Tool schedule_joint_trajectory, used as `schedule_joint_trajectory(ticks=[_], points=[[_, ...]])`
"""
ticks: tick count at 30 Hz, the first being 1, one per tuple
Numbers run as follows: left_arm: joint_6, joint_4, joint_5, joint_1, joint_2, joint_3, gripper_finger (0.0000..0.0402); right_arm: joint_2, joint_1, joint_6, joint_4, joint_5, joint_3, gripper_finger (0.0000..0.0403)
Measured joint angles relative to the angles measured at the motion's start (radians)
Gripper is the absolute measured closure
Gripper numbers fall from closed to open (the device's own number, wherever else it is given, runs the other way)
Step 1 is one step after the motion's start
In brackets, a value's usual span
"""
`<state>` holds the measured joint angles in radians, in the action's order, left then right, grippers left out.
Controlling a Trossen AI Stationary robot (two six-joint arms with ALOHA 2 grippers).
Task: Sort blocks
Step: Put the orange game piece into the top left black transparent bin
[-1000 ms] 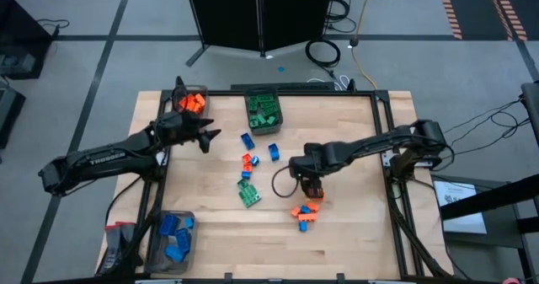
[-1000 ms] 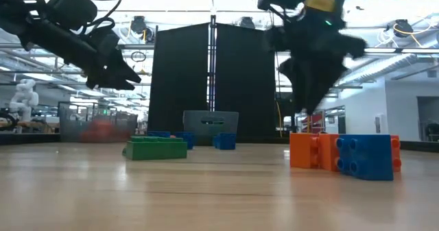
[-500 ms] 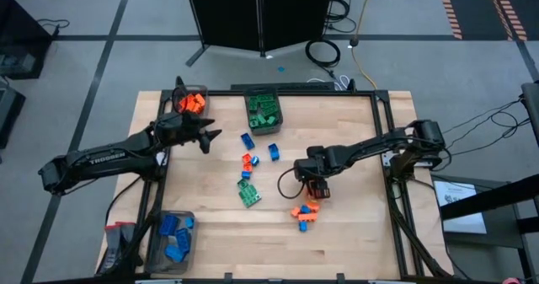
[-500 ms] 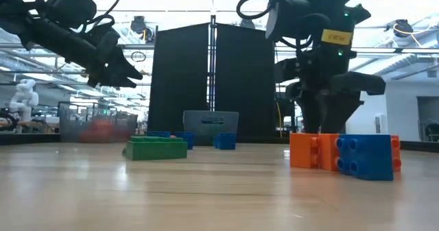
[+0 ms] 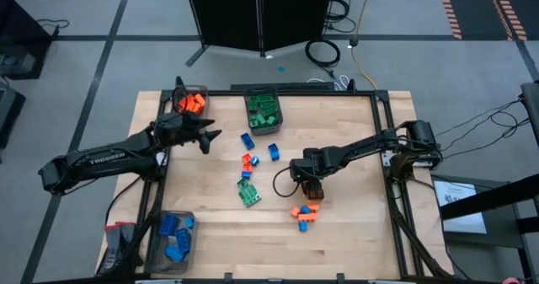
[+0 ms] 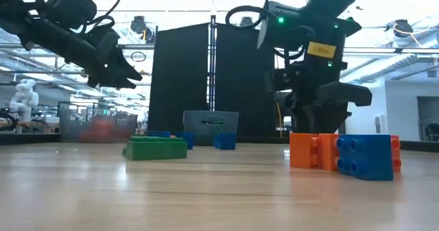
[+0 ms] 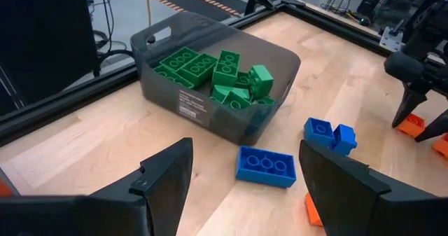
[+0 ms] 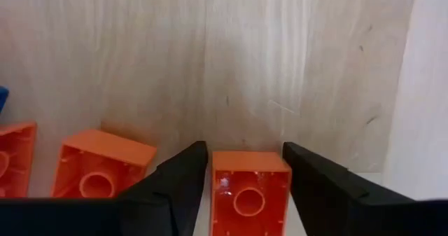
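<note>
My right gripper (image 5: 309, 191) points straight down at the table's middle right. It is open, one finger on each side of a small orange block (image 8: 250, 190) that lies hollow side up on the wood. More orange blocks (image 8: 98, 166) and a blue one (image 5: 303, 225) lie close by on its near side. Blue blocks (image 5: 248, 140), two orange ones (image 5: 247, 159) and a green one (image 5: 248, 193) lie at mid-table. My left gripper (image 7: 245, 166) hangs open above the far left part of the table, holding nothing. My right gripper comes at the orange block from above, its fingers (image 8: 183, 173) beside the block's two opposite sides (image 8: 218, 187). The block rests on the table. A thin gap shows at one side; whether the other finger touches I cannot tell.
Three dark bins stand at the table's edges. One with orange blocks (image 5: 192, 101) is at the far left, one with green blocks (image 5: 264, 111) at the far middle, and one with blue blocks (image 5: 173, 238) at the near left. Bare wood lies to the right of my right gripper.
My right gripper has come down from above the orange blocks to table height, and its fingers now stand around one orange block. The blocks have not moved.
</note>
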<state>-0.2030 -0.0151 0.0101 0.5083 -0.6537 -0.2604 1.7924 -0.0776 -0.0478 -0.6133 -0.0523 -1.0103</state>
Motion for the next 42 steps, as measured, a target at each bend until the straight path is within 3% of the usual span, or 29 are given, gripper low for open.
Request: schedule_joint_trajectory(ticks=[6, 13, 18, 22, 26, 31, 35, 38, 42], points=[[-0.002, -0.002, 0.006, 0.000, 0.000, 0.000, 0.0139, -0.005, 0.000, -0.019, 0.006, 0.004, 0.001, 0.0282], [-0.002, -0.008, 0.014, 0.000, 0.000, 0.000, 0.0139, 0.002, -0.001, -0.037, -0.003, -0.013, -0.031, 0.0282], [-0.002, -0.047, 0.033, 0.000, 0.000, 0.000, 0.0139, 0.000, 0.000, 0.034, 0.061, -0.173, -0.147, 0.0282], [0.000, -0.108, 0.087, 0.000, 0.000, 0.000, 0.0139, -0.001, 0.004, 0.157, 0.230, -0.260, -0.234, 0.0282], [0.047, -0.188, 0.134, -0.008, 0.000, 0.000, 0.0139, -0.019, 0.020, 0.293, 0.523, -0.279, -0.279, 0.0282], [0.239, -0.295, 0.205, -0.070, 0.003, 0.000, 0.0139, -0.032, 0.058, 0.356, 0.804, -0.171, -0.287, 0.0282], [0.449, -0.348, 0.205, -0.141, 0.005, 0.000, 0.0139, -0.032, 0.083, 0.313, 0.893, -0.143, -0.287, 0.0282], [0.628, -0.357, 0.095, -0.197, 0.005, 0.000, 0.0140, -0.032, 0.095, 0.266, 0.954, -0.084, -0.286, 0.0282], [0.856, -0.390, -0.131, -0.271, 0.005, 0.000, 0.0140, -0.033, 0.101, 0.211, 0.995, -0.067, -0.286, 0.0282]])
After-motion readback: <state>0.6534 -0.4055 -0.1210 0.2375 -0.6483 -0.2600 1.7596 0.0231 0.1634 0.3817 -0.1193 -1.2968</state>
